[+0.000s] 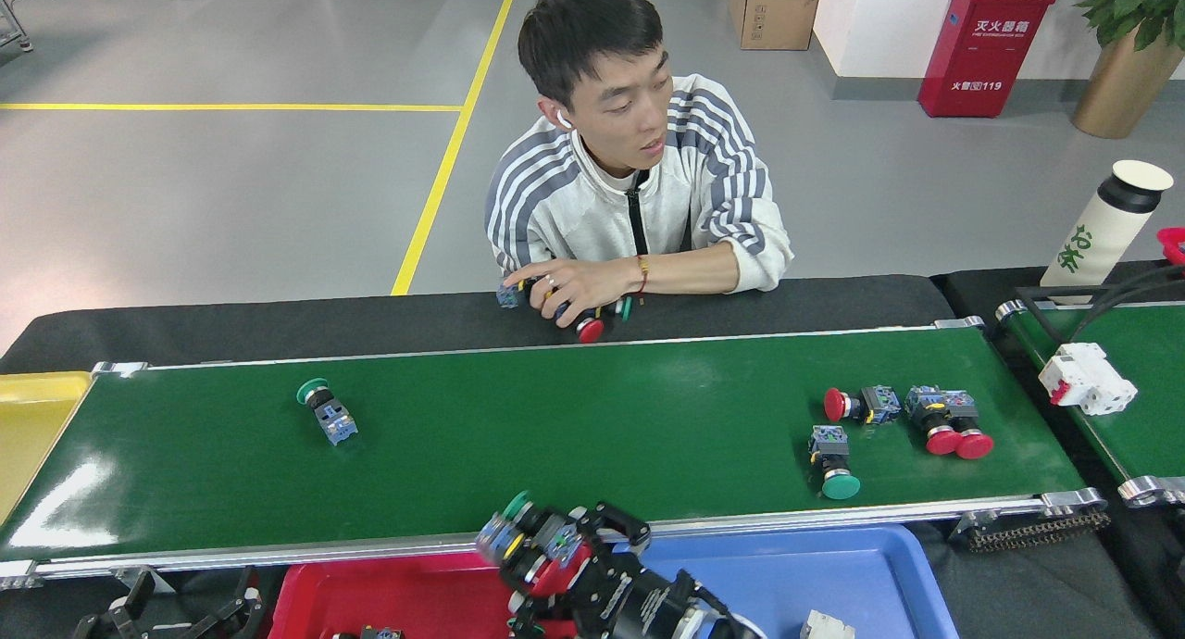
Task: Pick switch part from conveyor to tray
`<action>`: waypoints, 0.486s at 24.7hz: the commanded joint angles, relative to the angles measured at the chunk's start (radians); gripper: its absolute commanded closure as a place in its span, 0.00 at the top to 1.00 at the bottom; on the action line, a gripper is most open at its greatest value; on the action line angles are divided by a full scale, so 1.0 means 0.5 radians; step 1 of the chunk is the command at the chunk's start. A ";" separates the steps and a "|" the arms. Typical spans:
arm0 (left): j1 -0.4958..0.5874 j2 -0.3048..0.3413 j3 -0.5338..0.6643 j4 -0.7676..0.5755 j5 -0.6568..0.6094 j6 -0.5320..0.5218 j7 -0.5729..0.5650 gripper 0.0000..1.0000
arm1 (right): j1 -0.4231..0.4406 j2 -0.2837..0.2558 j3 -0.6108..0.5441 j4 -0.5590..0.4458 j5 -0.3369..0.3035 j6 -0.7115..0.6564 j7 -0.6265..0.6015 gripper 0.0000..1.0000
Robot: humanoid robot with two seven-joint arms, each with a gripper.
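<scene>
1. The conveyor (pixel 555 435) is the landmark: a glossy dark-green belt with silver side rails running almost the full width of the head view.
2. The right gripper (pixel 546 551) sits over the conveyor's near rail, above the seam between the red tray (pixel 407 588) and the blue tray (pixel 815 570), its fingers clamped on a cluster of switch parts (pixel 528 537): a green cap, blue-grey bodies and something red.
3. How many parts are in that cluster is hard to say, as the fingers cover much of it.
4. The left gripper (pixel 176 611) is only partly in view below the conveyor's near rail, left of the red tray; its jaws are apart.
5. On the belt's left part lies a single green-capped switch (pixel 326 409).
6. On the belt's right part lie four more: a red-capped one (pixel 856 404), a pair with red caps (pixel 946 421) touching each other, and a green-capped one (pixel 830 463) just nearer the near rail.
7. Beyond the conveyor's far rail a person's hand (pixel 555 287) rests on several switches on the black cloth.
</scene>
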 commanded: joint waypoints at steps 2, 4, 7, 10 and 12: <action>-0.153 0.023 -0.049 0.059 -0.031 0.012 -0.084 1.00 | -0.034 0.029 -0.003 -0.023 -0.003 -0.039 -0.009 1.00; -0.263 0.020 -0.101 0.179 -0.086 0.024 -0.087 1.00 | -0.034 0.035 -0.028 -0.032 -0.009 -0.005 -0.005 1.00; -0.460 0.023 -0.119 0.412 -0.184 0.061 -0.084 1.00 | 0.024 0.026 -0.252 -0.130 -0.018 0.332 -0.015 1.00; -0.662 0.048 -0.119 0.645 -0.203 0.085 -0.078 1.00 | 0.260 0.026 -0.543 -0.274 -0.024 0.771 -0.051 1.00; -0.760 0.118 -0.119 0.795 -0.203 0.113 -0.069 1.00 | 0.414 0.023 -0.699 -0.369 -0.027 0.894 -0.137 1.00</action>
